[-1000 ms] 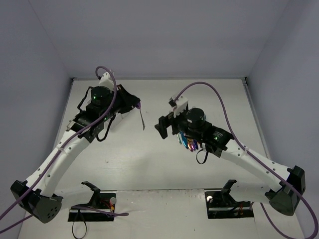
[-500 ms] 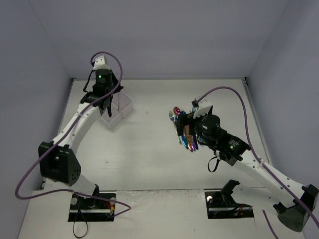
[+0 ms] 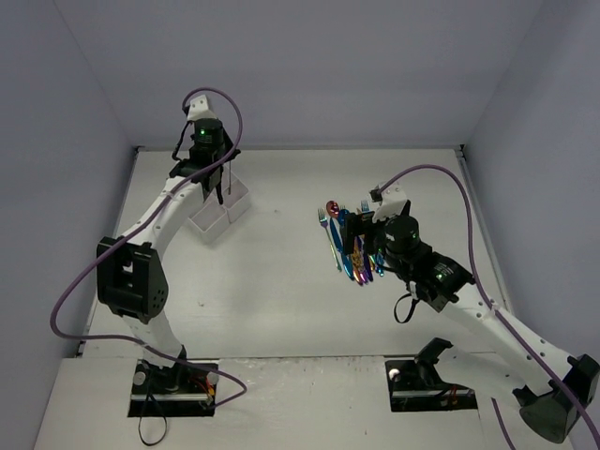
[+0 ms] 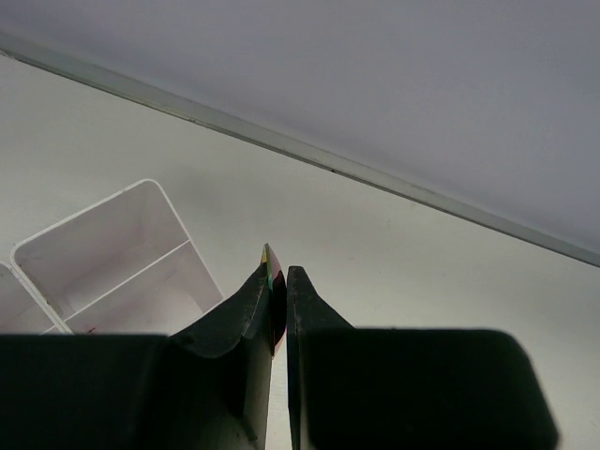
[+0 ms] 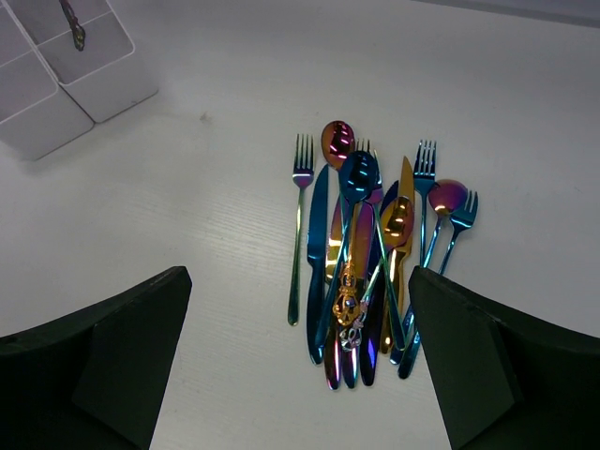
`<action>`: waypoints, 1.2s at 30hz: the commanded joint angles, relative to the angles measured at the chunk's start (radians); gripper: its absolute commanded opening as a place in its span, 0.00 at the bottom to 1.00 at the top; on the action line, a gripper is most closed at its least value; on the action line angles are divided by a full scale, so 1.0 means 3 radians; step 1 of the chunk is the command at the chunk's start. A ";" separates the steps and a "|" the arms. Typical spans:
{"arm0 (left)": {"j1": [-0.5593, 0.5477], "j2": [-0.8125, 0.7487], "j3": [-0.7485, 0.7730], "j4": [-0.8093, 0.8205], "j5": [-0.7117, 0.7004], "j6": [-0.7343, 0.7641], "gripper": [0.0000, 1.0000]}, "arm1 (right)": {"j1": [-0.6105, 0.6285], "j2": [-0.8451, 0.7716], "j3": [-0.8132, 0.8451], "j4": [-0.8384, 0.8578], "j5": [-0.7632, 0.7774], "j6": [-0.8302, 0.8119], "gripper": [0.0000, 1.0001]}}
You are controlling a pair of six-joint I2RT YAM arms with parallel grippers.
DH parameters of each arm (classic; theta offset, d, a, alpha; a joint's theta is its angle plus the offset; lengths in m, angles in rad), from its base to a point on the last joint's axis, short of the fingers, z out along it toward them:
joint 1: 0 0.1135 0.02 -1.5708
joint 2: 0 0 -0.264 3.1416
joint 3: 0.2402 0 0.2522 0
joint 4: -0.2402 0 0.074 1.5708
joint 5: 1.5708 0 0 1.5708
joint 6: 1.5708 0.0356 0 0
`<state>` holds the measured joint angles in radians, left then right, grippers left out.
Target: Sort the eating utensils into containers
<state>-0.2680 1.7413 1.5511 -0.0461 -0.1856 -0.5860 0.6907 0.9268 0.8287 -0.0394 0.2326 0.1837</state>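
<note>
The white four-compartment box [image 3: 221, 208] stands at the far left of the table. My left gripper [image 3: 218, 187] hangs over it, shut on one slim iridescent utensil [image 4: 273, 286] whose tip shows between the jaws. The box also shows in the left wrist view [image 4: 105, 246]. In the right wrist view the held utensil [image 5: 73, 24] dangles over the box [image 5: 70, 80]. The other utensils [image 3: 350, 246] lie in a pile right of centre: several forks, spoons and knives [image 5: 364, 246] in blue, purple and gold. My right gripper [image 5: 300, 375] is open and empty, high above the pile.
The table's back edge [image 4: 394, 183] meets the grey wall just beyond the box. The enclosure's side walls [image 3: 84, 122] flank the table. A lone fork [image 5: 298, 225] lies at the left edge of the pile.
My left arm has swung from the table's middle to the box at the far left, carrying the utensil. My right arm has pulled back to the right, uncovering the pile.
</note>
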 commanded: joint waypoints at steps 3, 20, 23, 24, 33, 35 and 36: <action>-0.0038 0.0075 0.0075 0.0197 -0.0258 -0.0156 0.00 | -0.0126 0.0038 0.0023 0.0141 0.0131 0.0036 1.00; -0.0336 0.0327 0.0101 -0.0296 -0.0946 -0.0146 0.19 | -0.0222 0.0192 -0.0028 -0.0014 0.0261 0.0248 1.00; -0.0351 0.0327 0.0104 -0.0362 -0.0918 -0.0137 0.30 | -0.0257 0.0230 -0.0039 -0.0027 0.0266 0.0307 1.00; -0.0355 0.0316 0.0112 -0.0383 -0.0900 -0.0122 0.35 | -0.0268 0.0255 -0.0042 -0.0038 0.0262 0.0329 1.00; -0.0405 -0.0058 0.0215 -0.0523 -0.0750 0.0169 0.75 | -0.0409 0.0501 0.0017 -0.0128 0.0223 0.0487 1.00; -0.0408 -0.0173 0.0229 -0.0553 -0.0639 0.0224 0.76 | -0.0480 0.0570 0.0046 -0.0150 0.0190 0.0502 0.98; -0.0411 -0.0245 0.0227 -0.0575 -0.0586 0.0258 0.76 | -0.0518 0.0613 0.0062 -0.0156 0.0160 0.0509 0.97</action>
<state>-0.3823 1.8301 1.5517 -0.2244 -0.4018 -0.5689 0.5708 1.0714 0.8112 -0.0999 0.2743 0.3048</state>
